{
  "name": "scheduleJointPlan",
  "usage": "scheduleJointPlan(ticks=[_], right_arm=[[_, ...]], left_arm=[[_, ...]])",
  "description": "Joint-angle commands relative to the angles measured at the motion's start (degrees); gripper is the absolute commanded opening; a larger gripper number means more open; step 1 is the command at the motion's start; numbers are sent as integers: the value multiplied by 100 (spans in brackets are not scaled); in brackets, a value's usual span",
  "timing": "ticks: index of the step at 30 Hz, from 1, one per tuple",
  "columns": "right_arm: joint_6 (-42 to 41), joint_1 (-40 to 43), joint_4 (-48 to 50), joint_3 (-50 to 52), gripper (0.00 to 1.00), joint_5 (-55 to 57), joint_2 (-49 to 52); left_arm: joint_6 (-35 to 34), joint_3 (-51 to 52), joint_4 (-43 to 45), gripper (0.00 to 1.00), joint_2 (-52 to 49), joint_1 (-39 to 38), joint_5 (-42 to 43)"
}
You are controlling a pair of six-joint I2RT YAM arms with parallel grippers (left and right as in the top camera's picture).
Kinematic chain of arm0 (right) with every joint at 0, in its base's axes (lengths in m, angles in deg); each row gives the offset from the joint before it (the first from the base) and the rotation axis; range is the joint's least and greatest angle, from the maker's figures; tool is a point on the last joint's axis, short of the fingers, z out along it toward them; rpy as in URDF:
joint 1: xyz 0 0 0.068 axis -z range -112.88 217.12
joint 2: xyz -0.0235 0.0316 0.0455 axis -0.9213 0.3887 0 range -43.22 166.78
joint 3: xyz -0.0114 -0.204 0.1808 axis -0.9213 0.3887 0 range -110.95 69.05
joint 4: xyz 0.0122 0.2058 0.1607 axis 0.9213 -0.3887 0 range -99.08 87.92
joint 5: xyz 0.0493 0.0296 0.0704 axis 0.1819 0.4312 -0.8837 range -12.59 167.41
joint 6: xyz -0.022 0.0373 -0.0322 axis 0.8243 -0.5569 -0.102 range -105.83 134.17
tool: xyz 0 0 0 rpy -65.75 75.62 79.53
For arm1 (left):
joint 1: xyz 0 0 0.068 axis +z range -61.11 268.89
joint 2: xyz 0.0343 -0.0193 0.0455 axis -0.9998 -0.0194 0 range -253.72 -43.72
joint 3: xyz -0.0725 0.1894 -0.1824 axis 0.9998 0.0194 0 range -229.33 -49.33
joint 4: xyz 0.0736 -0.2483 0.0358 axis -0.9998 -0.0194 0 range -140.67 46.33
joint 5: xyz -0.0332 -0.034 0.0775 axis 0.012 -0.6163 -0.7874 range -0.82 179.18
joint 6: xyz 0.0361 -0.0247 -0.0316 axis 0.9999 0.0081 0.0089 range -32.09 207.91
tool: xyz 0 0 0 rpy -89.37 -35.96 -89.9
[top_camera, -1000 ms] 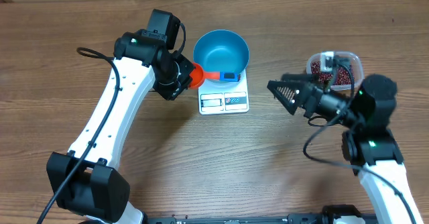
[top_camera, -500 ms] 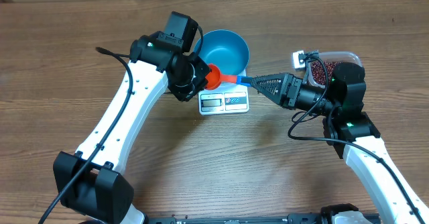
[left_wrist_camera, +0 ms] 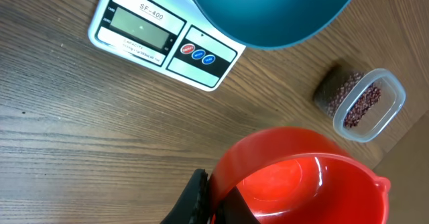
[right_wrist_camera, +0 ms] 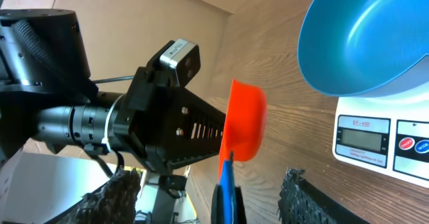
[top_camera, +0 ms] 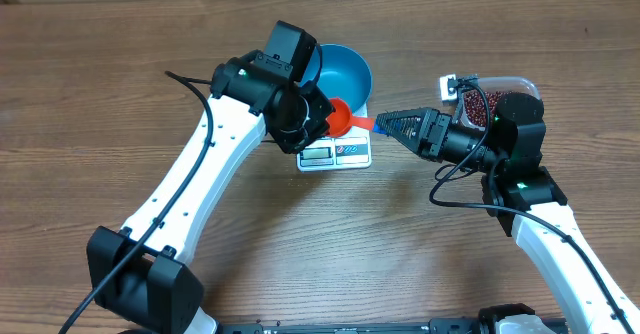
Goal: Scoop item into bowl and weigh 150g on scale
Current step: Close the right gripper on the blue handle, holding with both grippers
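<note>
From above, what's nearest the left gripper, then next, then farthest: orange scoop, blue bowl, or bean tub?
1. The orange scoop, held in the left gripper.
2. The blue bowl, just behind it, in the middle.
3. The bean tub, far over on the right side.

A small white rectangular digital scale (left_wrist_camera: 161, 44) sits at ten o'clock on the brown wooden table (left_wrist_camera: 80, 137), with a grey display and red and blue buttons. A round bright blue bowl (left_wrist_camera: 268, 13) rests on it at twelve. At three o'clock, a clear plastic tub (left_wrist_camera: 401, 96) holds dark maroon beans (left_wrist_camera: 358, 110). At six, the left gripper (left_wrist_camera: 216, 204) pinches the rim of a red-orange plastic scoop (left_wrist_camera: 301, 177).
</note>
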Motion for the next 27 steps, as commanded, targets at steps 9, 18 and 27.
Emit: scheduleJointPlan(ticks=[9, 18, 27], right_arm=[[50, -17, -374, -92, 53, 251, 17], [96, -17, -374, -92, 41, 205, 17], [155, -17, -376, -92, 38, 55, 15]], left_arm=[[140, -111, 188, 4, 92, -236, 17], [133, -109, 225, 4, 92, -273, -129], [48, -109, 337, 4, 90, -273, -136]])
